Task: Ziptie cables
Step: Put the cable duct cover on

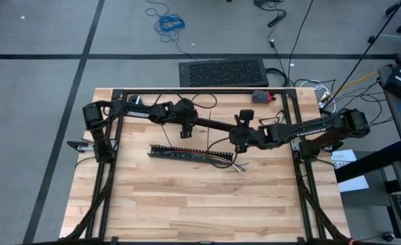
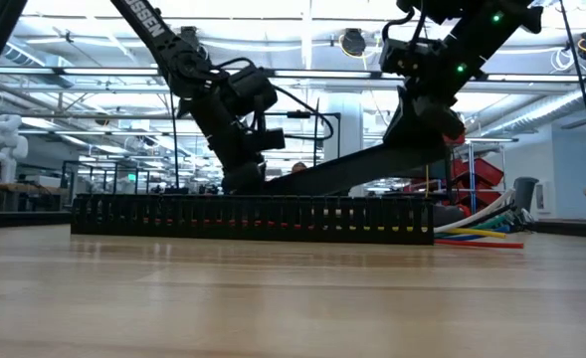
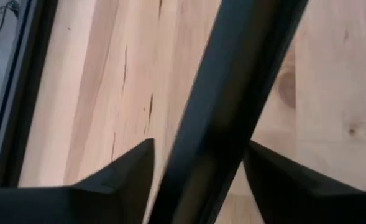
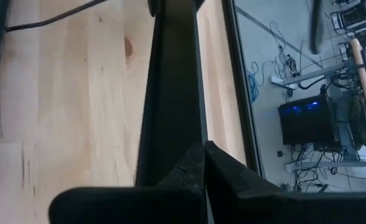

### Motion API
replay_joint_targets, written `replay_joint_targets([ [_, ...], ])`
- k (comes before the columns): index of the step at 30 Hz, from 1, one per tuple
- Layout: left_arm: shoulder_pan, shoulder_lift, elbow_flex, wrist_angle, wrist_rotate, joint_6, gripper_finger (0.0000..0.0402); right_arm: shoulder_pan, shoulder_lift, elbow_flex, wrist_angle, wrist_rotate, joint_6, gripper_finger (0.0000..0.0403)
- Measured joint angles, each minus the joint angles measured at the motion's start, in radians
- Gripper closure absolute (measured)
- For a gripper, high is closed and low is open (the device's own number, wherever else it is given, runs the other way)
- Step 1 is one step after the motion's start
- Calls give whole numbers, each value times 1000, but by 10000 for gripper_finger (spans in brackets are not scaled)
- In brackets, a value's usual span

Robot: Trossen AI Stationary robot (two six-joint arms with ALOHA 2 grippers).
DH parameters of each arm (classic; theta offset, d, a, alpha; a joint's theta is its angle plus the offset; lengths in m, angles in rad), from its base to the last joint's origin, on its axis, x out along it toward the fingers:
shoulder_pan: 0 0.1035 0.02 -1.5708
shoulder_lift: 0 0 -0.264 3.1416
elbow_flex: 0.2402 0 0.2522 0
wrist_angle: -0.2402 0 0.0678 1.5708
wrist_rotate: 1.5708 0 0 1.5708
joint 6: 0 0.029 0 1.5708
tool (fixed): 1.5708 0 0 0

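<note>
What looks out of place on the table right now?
A long dark strip, probably the duct's cover, hangs above the table between the left gripper and right gripper, off the black slotted duct. The cables spill from the duct's end.

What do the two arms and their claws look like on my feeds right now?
Both arms are dark, jointed and slim. The left arm carries white lettering along one link, as does the right arm. Thin black cables loop beside the wrists. Green lights glow on one arm in the low view. Each claw has dark, wedge-shaped fingers.
</note>
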Motion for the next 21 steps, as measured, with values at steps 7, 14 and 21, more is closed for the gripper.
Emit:
replay_joint_targets([
  [7, -3, 1, 0, 5, -12, -17, 327, 0, 0, 0, 0, 2, 0, 402],
  [14, -52, 0, 7, 0, -73, -15, 392, -1, -1, 1, -37, 1, 47, 403],
  [21, -192, 0, 23, 20, -448, 160, 396, 17, -50, 1, -44, -30, 153, 400],
])
